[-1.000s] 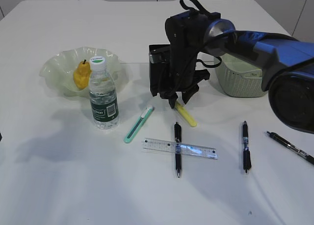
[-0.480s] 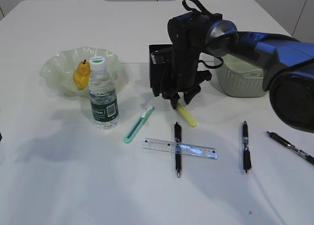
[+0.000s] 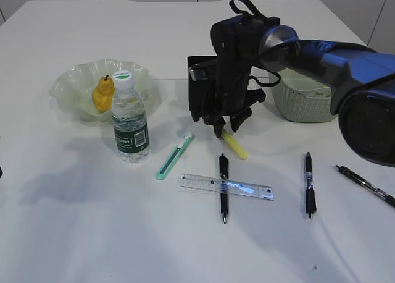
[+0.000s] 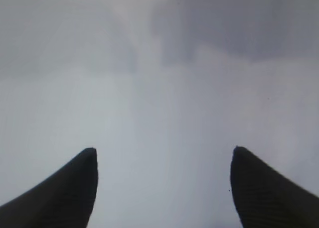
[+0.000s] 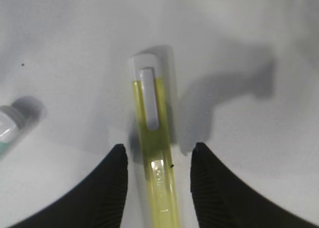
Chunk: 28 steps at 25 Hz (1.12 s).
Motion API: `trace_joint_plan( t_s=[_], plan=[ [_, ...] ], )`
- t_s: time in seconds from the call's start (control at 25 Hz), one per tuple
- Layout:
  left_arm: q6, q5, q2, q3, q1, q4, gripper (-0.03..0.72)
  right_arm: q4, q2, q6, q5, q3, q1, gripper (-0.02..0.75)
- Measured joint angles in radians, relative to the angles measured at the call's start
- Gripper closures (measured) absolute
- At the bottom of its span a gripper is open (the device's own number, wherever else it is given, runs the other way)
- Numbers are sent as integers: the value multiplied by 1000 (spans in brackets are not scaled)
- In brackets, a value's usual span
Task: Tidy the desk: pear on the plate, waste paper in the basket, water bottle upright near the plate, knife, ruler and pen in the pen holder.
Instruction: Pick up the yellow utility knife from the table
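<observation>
A: What is the plate made of?

B: It looks like see-through pale green glass, smooth and shiny. The water bottle is clear plastic with a shiny paper-like label.

A: And the ruler?

B: Clear, glossy plastic. The yellow pen is see-through plastic too, with a white clip. The basket is dull plastic with a woven look. The table is smooth, matt white.

pen holder: half hidden by arm | yellow pen: cut off below

My white table carries the plate at ten o'clock, water bottle, knife, ruler, pen holder, basket at two.
</observation>
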Motion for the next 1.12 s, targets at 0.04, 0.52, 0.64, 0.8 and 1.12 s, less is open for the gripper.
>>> trace_joint_plan(
  t_s=[0.04,0.52,0.64,0.8,1.12],
  plan=[
    [0,0,0,0,0,0,97,0,0,0,0,0,0,421],
    [0,0,0,0,0,0,97,4,0,0,0,0,0,421],
    [2,0,0,0,0,0,97,6,7,0,0,-1,0,421],
    [2,0,0,0,0,0,97,12,17,0,0,-2,0,420],
    [2,0,0,0,0,0,97,14,18,0,0,-2,0,424]
  ],
)
